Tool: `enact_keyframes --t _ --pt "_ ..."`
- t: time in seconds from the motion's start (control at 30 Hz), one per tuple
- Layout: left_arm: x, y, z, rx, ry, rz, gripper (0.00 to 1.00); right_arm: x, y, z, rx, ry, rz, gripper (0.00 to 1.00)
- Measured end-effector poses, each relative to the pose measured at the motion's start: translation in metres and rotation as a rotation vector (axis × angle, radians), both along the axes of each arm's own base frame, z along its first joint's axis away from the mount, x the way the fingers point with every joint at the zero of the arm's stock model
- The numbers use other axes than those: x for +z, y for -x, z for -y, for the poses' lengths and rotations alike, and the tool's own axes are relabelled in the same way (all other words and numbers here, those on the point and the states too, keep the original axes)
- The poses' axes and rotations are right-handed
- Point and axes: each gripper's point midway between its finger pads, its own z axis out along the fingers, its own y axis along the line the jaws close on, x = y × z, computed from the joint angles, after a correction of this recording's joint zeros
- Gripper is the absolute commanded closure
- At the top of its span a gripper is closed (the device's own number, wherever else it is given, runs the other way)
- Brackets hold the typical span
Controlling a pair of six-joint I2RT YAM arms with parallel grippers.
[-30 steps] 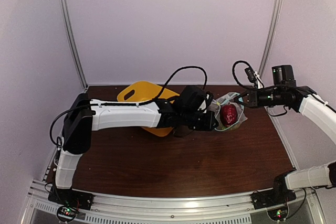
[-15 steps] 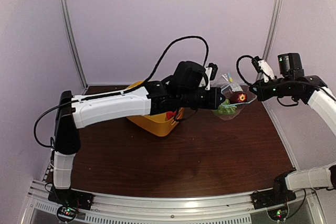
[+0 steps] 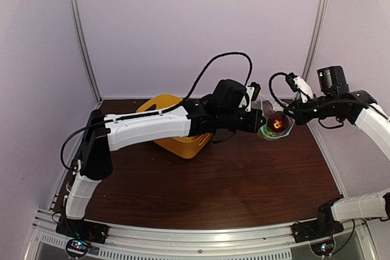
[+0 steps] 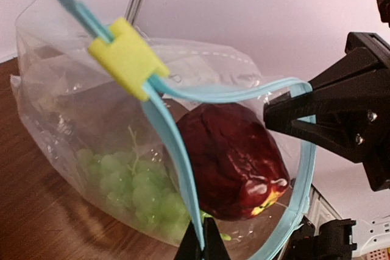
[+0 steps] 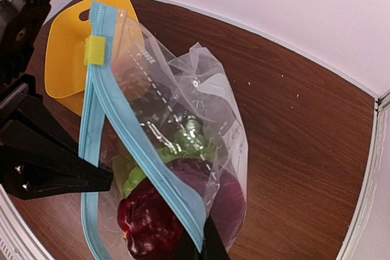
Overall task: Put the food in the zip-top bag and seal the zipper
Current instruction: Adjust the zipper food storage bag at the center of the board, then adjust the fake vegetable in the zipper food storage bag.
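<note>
The clear zip-top bag (image 3: 277, 127) hangs above the table at the back right, held between both grippers. My left gripper (image 3: 261, 127) is shut on the light blue zipper strip (image 4: 163, 132) on the near side of the mouth. My right gripper (image 3: 287, 115) is shut on the strip (image 5: 147, 163) on the other side, so the mouth gapes open. A yellow slider (image 4: 128, 59) sits on the strip. Inside lie a dark red fruit (image 4: 231, 162) and a green grape bunch (image 4: 131, 181).
The yellow plastic basket (image 3: 173, 123) stands on the brown table behind my left forearm, also in the right wrist view (image 5: 64, 59). White walls and metal posts close in the back and sides.
The bag was lifted off the table by both grippers, then came down a little and shifted right. Both grippers kept their hold on the zipper strip.
</note>
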Motion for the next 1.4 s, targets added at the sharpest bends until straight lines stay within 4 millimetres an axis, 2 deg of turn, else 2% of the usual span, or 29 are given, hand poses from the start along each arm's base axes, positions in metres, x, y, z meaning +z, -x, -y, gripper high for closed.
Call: enact_keyframes --t 0.13,0.27,0.3,0.4,0.47,0.53,0.57,0.6,0.73,0.77,0.83,0.9,0.97,1.13,1.23,1.3,1.4 --pt "-0.024 -0.007 -0.001 -0.044 0.022 -0.129 1.00 -0.022 -0.004 0.003 -0.017 0.034 -0.066 1.00" --pt "-0.032 -0.014 -0.005 -0.011 0.008 -0.105 1.00 -0.033 -0.002 0.009 -0.028 0.079 -0.092 1.00" --pt "-0.035 -0.013 -0.004 -0.013 0.018 -0.124 1.00 -0.035 -0.004 0.013 -0.045 0.099 -0.081 0.95" --pt "-0.046 -0.004 0.012 -0.084 0.101 -0.247 1.00 -0.058 -0.010 0.022 -0.078 0.167 -0.138 0.62" --pt "-0.073 -0.005 0.011 -0.095 0.098 -0.321 1.00 -0.077 -0.015 0.023 -0.074 0.202 -0.207 0.52" --pt "-0.103 -0.005 0.004 -0.088 0.057 -0.382 1.00 -0.093 -0.010 0.022 -0.041 0.235 -0.267 0.43" --pt "-0.108 -0.005 0.003 -0.088 0.050 -0.394 1.00 -0.092 -0.004 0.021 -0.017 0.237 -0.276 0.45" --pt "-0.111 -0.004 0.003 -0.091 0.048 -0.405 1.00 -0.086 0.001 0.019 0.004 0.229 -0.267 0.50" --pt "-0.099 0.003 0.008 -0.124 0.081 -0.404 1.00 -0.038 0.020 0.006 0.112 0.158 -0.126 0.89" --pt "-0.096 0.005 0.009 -0.132 0.090 -0.403 1.00 -0.029 0.025 0.001 0.140 0.136 -0.101 0.92" --pt "-0.093 0.007 0.011 -0.144 0.102 -0.405 1.00 -0.026 0.031 -0.006 0.191 0.121 -0.088 0.93" --pt "-0.092 0.009 0.012 -0.153 0.109 -0.415 1.00 -0.034 0.032 -0.014 0.230 0.108 -0.121 0.94" --pt "-0.090 0.011 0.013 -0.157 0.115 -0.421 1.00 -0.050 0.028 -0.020 0.248 0.107 -0.170 0.97" --pt "-0.075 0.014 0.008 -0.161 0.141 -0.416 1.00 -0.116 0.019 -0.029 0.264 0.151 -0.362 1.00" --pt "-0.061 0.015 0.004 -0.160 0.159 -0.403 1.00 -0.145 0.018 -0.032 0.272 0.184 -0.445 1.00" --pt "-0.053 0.014 0.004 -0.159 0.173 -0.396 1.00 -0.151 0.018 -0.033 0.275 0.191 -0.462 1.00" --pt "-0.048 0.015 0.003 -0.161 0.188 -0.391 1.00 -0.141 0.019 -0.033 0.275 0.187 -0.434 0.95"
